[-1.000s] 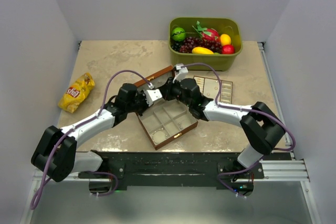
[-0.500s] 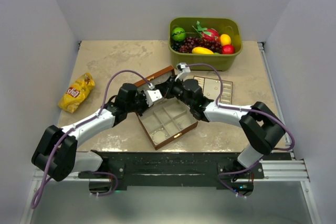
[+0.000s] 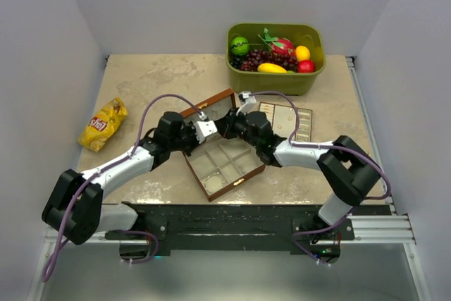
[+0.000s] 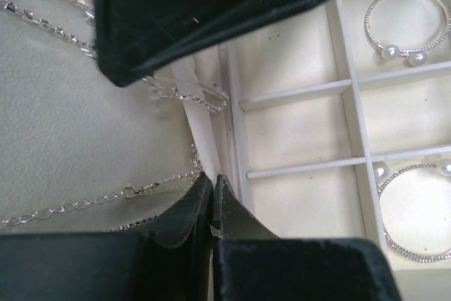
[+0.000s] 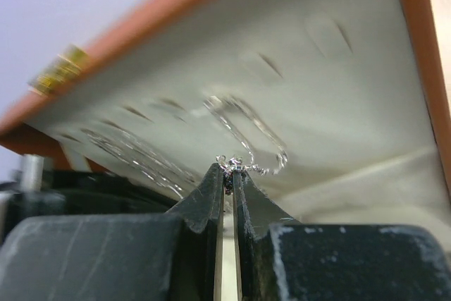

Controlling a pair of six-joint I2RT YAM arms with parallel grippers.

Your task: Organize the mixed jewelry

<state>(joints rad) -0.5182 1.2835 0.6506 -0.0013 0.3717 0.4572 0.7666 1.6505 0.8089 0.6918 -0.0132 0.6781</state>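
Top and wrist views, chain placement. Over the last second the right arm is drawing its wrist leftward and in toward the raised lid (image 3: 208, 103) of the wooden box (image 3: 211, 189), while the left arm is barely shifting. This suggests the piece in hand is being brought onto the lid's cream lining rather than carried away. The right gripper (image 5: 229, 174) is pinching a fine chain (image 5: 232, 164) between nearly touching fingertips, holding it against or just off that lining; contact cannot be told. The left gripper (image 4: 213, 199) is resting at the hinge line with its jaws pressed together. A strand is running up to its tip, but whether it is gripping that strand cannot be told. Counted: two pearl-tipped bracelets, one (image 4: 386, 52) and another (image 4: 381, 169), each lying in its own compartment. At least three chain strands (image 4: 106, 199) are lying on the lining, though the exact number is unclear. One flat tray (image 3: 304, 123) is sitting just beside the box.
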